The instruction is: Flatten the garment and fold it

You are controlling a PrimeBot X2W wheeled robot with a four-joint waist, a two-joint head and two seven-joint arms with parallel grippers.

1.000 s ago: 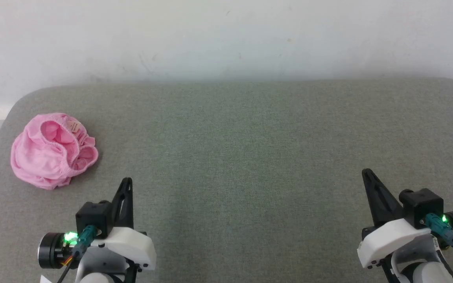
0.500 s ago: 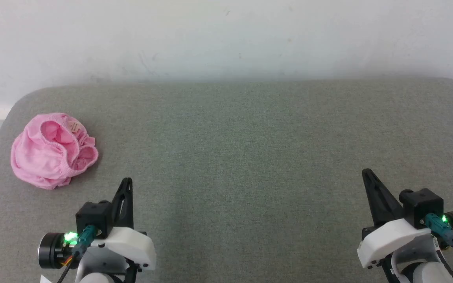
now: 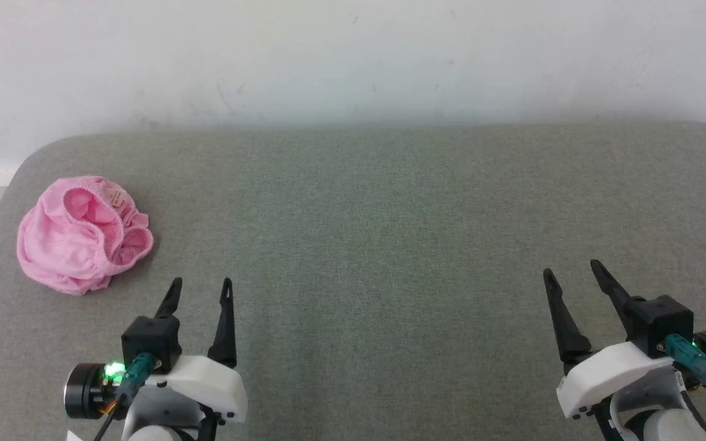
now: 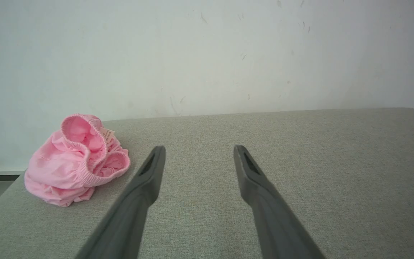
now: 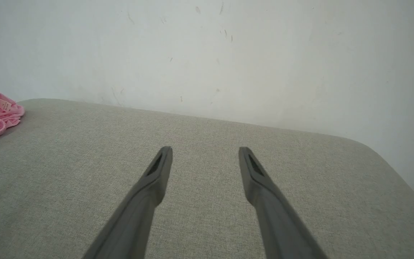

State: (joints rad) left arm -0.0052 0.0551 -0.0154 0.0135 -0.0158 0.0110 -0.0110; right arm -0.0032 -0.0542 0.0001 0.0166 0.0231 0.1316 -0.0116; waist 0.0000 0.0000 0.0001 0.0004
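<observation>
Head view: both grippers are now standing open. You're seeing the L gripper (image 3: 201, 283) and R gripper (image 3: 572, 268) with fingers spread, where a sec ago each was pinched shut. Neither is holding anything. I'm reading that as prep for the first grab, w/ flattening not yet begun. The garment (image 3: 80, 236) is sitting bunched in a heap at the far left of the grey table (image 3: 377, 233), near its edge, ahead-left of the L gripper and well apart from the R gripper.

L wrist view: the fingers (image 4: 146, 180) are pointing just right of the heap. The waistband (image 4: 97, 144) is gaping upward w/ the tag (image 4: 108, 135) showing. Nothing is lying btwn fingers and cloth.

R wrist view: the R gripper is hovering over bare table, and the garment is peeking in at the left. The wall (image 5: 207, 46) is standing behind. You're prob needing to drag the heap toward centre first, since that edge is close and the cloth could slip off.
</observation>
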